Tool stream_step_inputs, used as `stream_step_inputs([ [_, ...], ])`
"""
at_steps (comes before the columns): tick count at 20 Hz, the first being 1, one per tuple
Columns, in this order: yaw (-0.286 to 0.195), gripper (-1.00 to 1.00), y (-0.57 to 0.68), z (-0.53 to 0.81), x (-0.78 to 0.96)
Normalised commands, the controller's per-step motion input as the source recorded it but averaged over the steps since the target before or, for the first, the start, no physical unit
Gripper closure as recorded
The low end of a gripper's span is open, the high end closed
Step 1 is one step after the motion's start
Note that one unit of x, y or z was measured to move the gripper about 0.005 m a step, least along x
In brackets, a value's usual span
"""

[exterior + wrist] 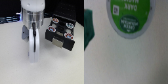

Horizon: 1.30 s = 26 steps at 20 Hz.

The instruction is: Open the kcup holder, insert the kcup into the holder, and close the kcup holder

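The kcup holder (61, 34) is a black boxy unit on the exterior view's right, with pale-topped pods with red and blue marks in its upper slots. Whether its drawer is pulled out is too blurred to tell. My gripper (33, 54) hangs from the arm at the middle of the exterior view, low over the white table and to the left of the holder. The kcup (130, 17) shows in the wrist view as a round green top with a pale rim and white print, lying on the table. My fingers do not show in the wrist view. In the exterior view the kcup is hidden.
The white table (55, 67) stretches around the arm. A dark green object (88, 27) sits at the edge of the wrist view near the kcup. Dark clutter (7, 20) lies at the far back of the exterior view's left.
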Motion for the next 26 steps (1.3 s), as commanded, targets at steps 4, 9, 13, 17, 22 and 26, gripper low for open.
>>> stream_step_inputs([
  [4,-0.23,-1.0,-0.18,-0.31,0.12],
  [9,-0.187,-1.0,-0.08,-0.13,-0.05],
  [13,-0.096,1.0,-0.03,0.0,-0.07],
  [17,-0.025,1.0,-0.01,0.0,0.01],
  [22,-0.005,1.0,0.0,0.0,0.01],
  [26,-0.009,1.0,0.01,0.01,0.02],
])
